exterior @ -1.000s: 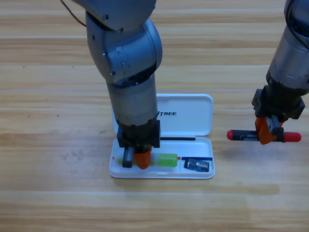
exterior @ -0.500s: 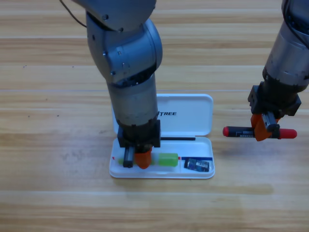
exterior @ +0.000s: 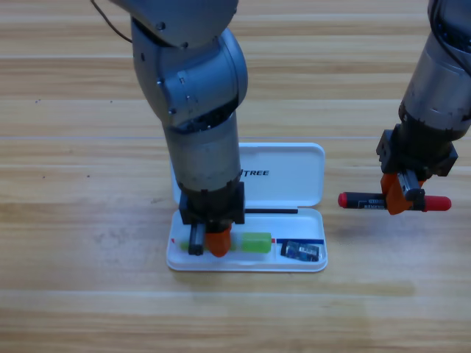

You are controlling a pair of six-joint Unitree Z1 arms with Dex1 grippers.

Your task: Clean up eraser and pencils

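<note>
Wooden worktop (exterior: 88,309) all around. Right fingers (exterior: 401,197) are shut on the black pencil (exterior: 364,200), which has moved up and a bit left, closer to the white case (exterior: 309,173). Left fingers (exterior: 206,241) stay on the green pencil (exterior: 254,243) in the case; I cannot tell their gap. Just right of them lies the eraser (exterior: 302,251).

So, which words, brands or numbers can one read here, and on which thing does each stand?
"TREE": on the open lid of the white case; its start is hidden behind the left arm.
Small print on the black-and-red pencil held by the right gripper: too small to read.
Pale label on the eraser: too small to read.
</note>
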